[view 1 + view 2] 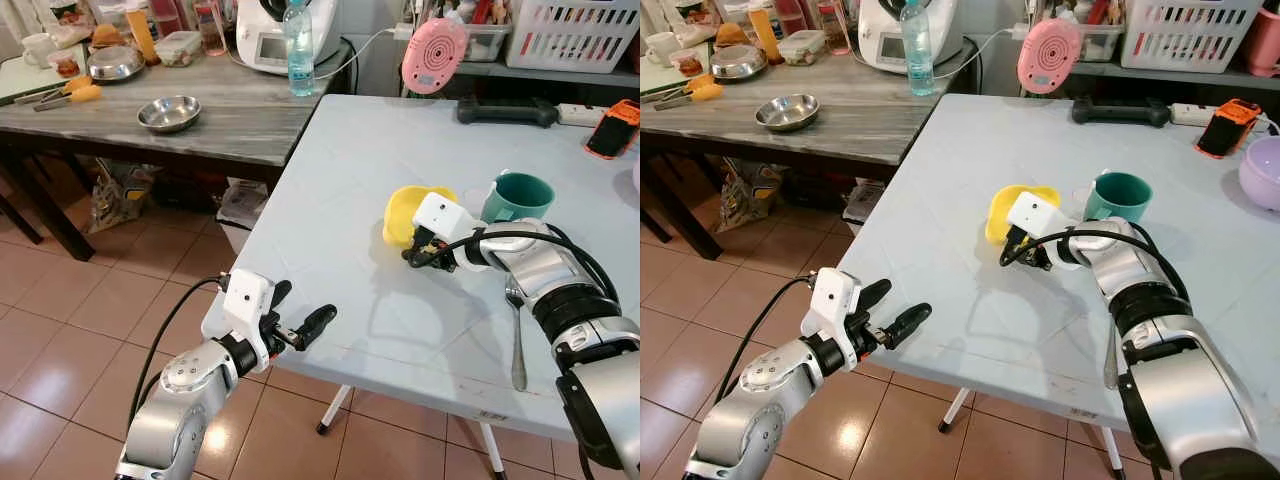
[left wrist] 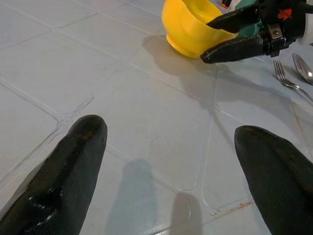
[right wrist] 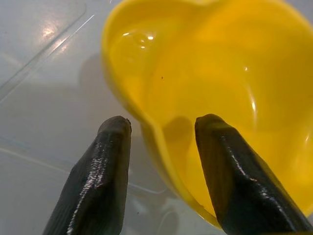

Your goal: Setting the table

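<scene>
**Q:** Right gripper (image 3: 161, 142), what's it doing?

**A:** Fingers parted, straddling the rim of the yellow bowl (image 1: 408, 212), one inside, one outside. Can't tell if they're touching it yet.

**Q:** And around it?

**A:** Bowl's on the white table (image 1: 330, 180), tilted, just beside a teal mug (image 1: 520, 197). Fork (image 1: 516, 335) lies near the right arm. Left gripper (image 1: 300, 320) hangs spread open at the table's near edge.

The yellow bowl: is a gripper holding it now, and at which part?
The right gripper is open around the yellow bowl's rim, not holding it yet: one finger inside, one outside the wall. The left gripper is open, holding nothing.
</scene>
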You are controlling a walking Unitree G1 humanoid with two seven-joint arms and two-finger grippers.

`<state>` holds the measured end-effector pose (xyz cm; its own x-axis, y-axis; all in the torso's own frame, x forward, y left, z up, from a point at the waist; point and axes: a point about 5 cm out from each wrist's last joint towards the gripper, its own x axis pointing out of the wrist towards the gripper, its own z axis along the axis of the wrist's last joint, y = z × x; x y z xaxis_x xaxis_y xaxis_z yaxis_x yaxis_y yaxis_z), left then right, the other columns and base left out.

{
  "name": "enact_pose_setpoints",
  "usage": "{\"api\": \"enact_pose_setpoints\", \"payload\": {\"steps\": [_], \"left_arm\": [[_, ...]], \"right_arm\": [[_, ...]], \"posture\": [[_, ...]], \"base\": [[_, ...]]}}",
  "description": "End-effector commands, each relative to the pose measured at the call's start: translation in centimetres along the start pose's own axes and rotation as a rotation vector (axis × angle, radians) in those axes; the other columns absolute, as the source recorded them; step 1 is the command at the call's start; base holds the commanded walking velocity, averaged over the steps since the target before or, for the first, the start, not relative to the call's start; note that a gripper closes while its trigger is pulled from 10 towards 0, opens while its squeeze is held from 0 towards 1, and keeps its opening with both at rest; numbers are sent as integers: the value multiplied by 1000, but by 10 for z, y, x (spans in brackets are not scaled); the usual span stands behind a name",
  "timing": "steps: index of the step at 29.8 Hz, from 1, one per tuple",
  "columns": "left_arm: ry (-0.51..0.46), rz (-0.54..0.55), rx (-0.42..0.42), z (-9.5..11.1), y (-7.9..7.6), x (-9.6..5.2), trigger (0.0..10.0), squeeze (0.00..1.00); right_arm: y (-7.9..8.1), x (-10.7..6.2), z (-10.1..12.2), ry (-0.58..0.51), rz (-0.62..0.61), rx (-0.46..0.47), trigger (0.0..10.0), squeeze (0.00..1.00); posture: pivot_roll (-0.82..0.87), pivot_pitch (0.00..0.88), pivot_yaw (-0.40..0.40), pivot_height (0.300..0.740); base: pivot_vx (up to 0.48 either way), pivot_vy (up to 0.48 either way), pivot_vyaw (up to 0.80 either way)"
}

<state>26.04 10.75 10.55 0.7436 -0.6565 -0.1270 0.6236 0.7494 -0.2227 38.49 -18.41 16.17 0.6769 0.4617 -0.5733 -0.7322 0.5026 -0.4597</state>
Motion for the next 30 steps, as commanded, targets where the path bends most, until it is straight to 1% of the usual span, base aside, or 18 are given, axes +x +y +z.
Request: {"api": "enact_pose_setpoints", "payload": {"steps": [1,11,18,20,23,24,25,26,30], "left_arm": [[0,0,9,3,1,1,10000,0],[0,8,11,4,3,2,10000,0],[6,11,15,4,4,2,10000,0],[1,20,23,5,5,2,10000,0],[-22,46,30,10,10,3,10000,0],[-33,60,33,12,12,4,10000,0],[-53,91,35,16,17,4,10000,0],[-59,104,36,17,20,5,10000,0],[-71,120,41,20,23,5,10000,0]], "right_arm": [[-7,-2,9,-18,-26,-30,0,0],[-8,-1,8,-19,-26,-47,0,0],[-7,-1,8,-33,-24,-34,0,0],[-8,-2,12,-74,-40,-27,0,0],[-9,-4,21,-168,-91,-2,0,0],[-7,-5,25,-219,-108,10,0,0],[2,-8,30,-313,-126,29,0,0],[9,-10,30,-355,-135,21,0,0],[23,-12,26,-388,-170,-8,0,0]], "posture": [[-55,54,47,740],[-51,50,47,740],[-54,48,50,740],[-54,45,47,740],[-54,41,45,740],[-55,38,44,740],[-56,35,46,740],[-62,32,49,740],[-66,29,53,740]], "base": [[0,0,0],[0,0,0],[0,0,0],[0,0,0],[0,0,0],[0,0,0],[0,0,0],[0,0,0],[0,0,0]]}}
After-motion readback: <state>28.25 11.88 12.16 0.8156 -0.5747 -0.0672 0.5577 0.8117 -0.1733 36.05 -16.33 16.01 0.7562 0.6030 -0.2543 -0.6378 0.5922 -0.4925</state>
